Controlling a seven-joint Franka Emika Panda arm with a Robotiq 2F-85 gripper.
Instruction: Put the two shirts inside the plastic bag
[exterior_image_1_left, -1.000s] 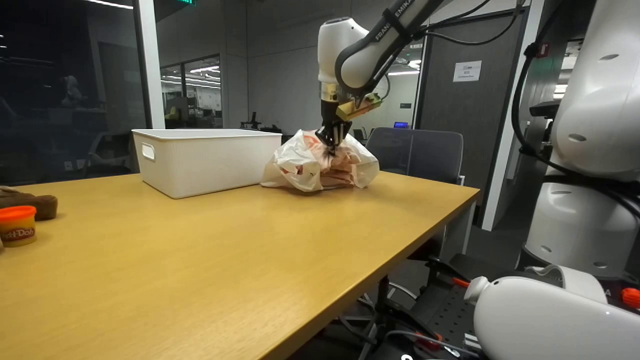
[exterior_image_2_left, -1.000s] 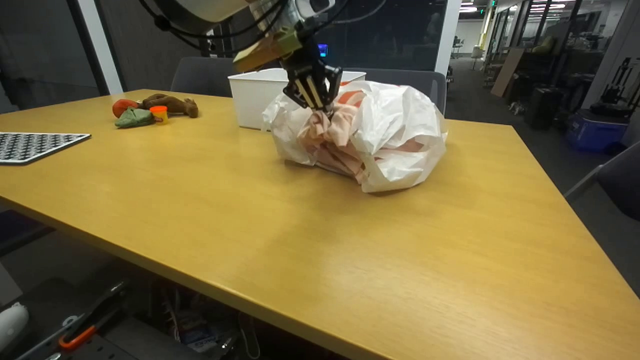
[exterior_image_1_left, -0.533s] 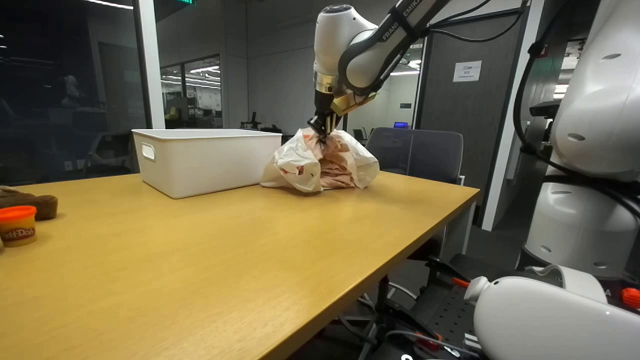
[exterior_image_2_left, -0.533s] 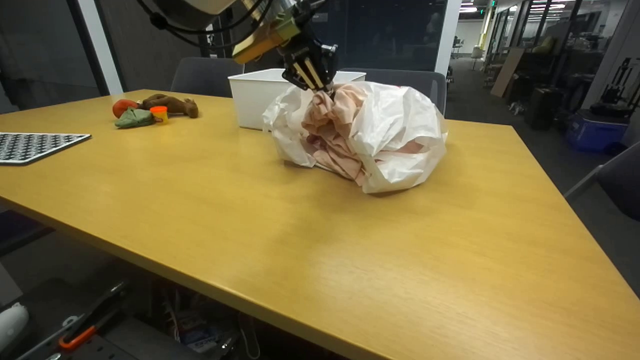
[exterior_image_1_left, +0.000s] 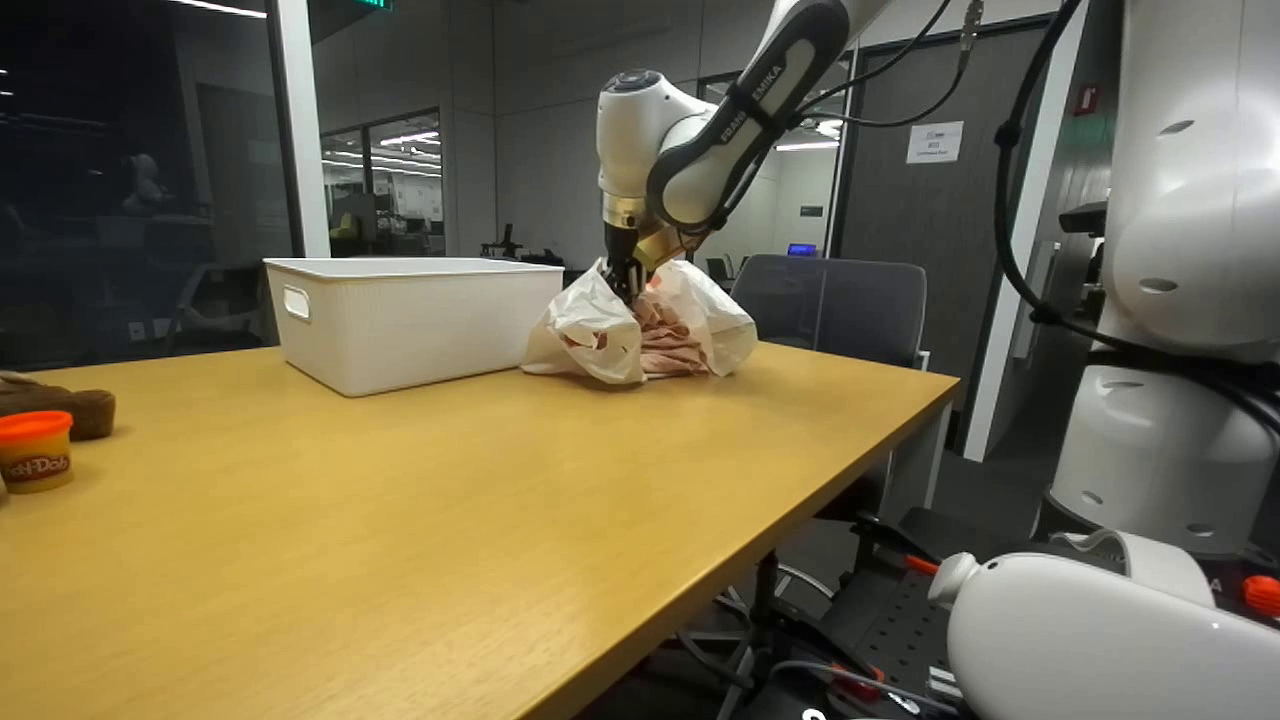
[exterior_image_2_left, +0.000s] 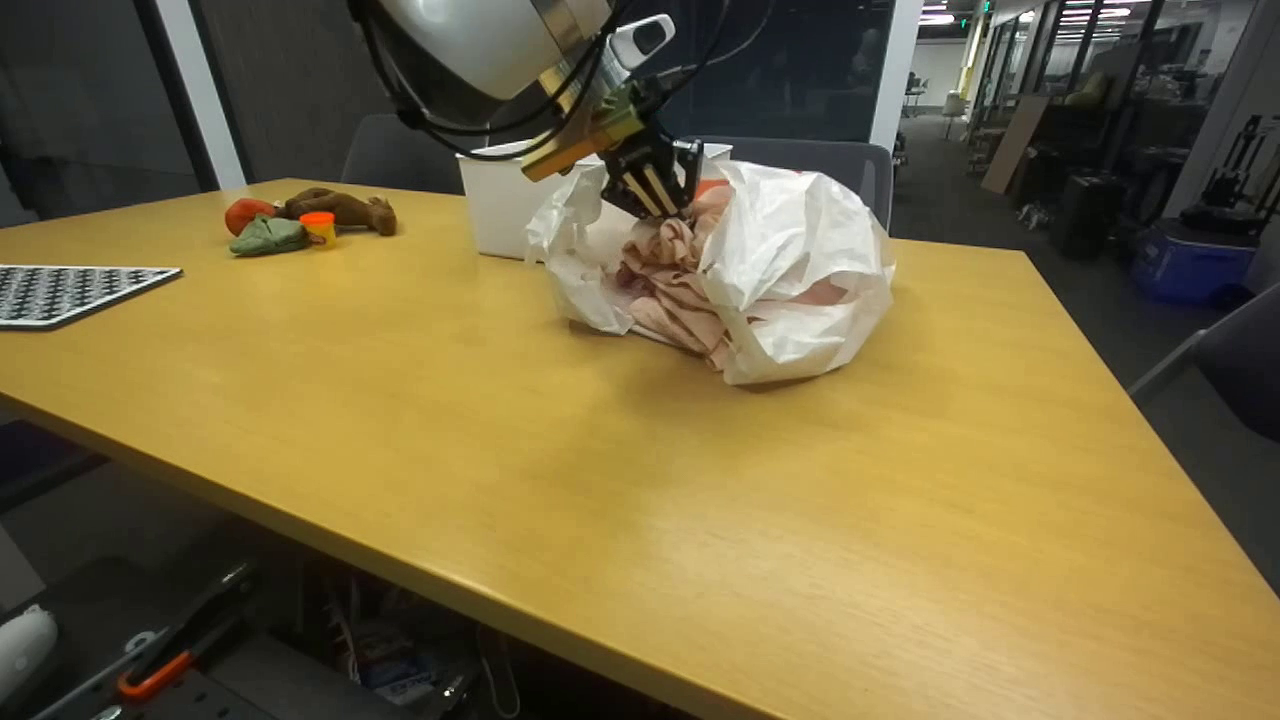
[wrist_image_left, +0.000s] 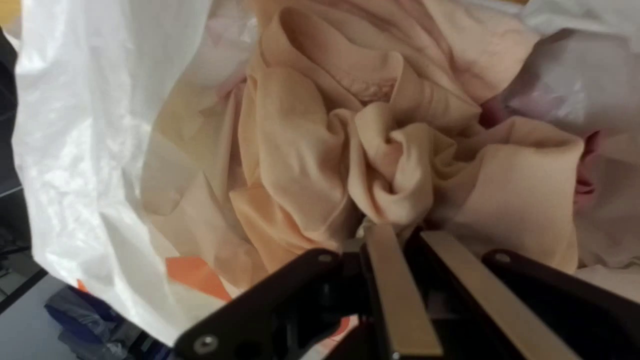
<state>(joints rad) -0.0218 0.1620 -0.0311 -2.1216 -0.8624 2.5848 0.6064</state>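
Observation:
A white plastic bag with orange print stands open on the table, in both exterior views (exterior_image_1_left: 590, 325) (exterior_image_2_left: 800, 260) and in the wrist view (wrist_image_left: 85, 150). A crumpled peach shirt (exterior_image_2_left: 672, 295) lies bunched in its mouth; it also shows in an exterior view (exterior_image_1_left: 668, 340) and fills the wrist view (wrist_image_left: 295, 150). Deeper pink cloth (wrist_image_left: 585, 180) shows at its edge; I cannot tell whether that is the second shirt. My gripper (exterior_image_2_left: 668, 213) points down into the bag's mouth, also in an exterior view (exterior_image_1_left: 626, 292). Its fingers (wrist_image_left: 406, 232) are nearly together, with a peach fold pinched at the tips.
A white bin (exterior_image_1_left: 420, 325) stands close beside the bag. A Play-Doh tub (exterior_image_2_left: 318, 230), a brown plush toy (exterior_image_2_left: 345, 208), a green soft item (exterior_image_2_left: 270, 236) and a patterned board (exterior_image_2_left: 80, 296) are farther along the table. A chair (exterior_image_1_left: 830, 310) stands behind it.
The gripper first rose with a fold of the peach shirt, then came down into the bag's mouth, shifting toward the bin in an exterior view. The raised fold has sunk; the bag barely moved.

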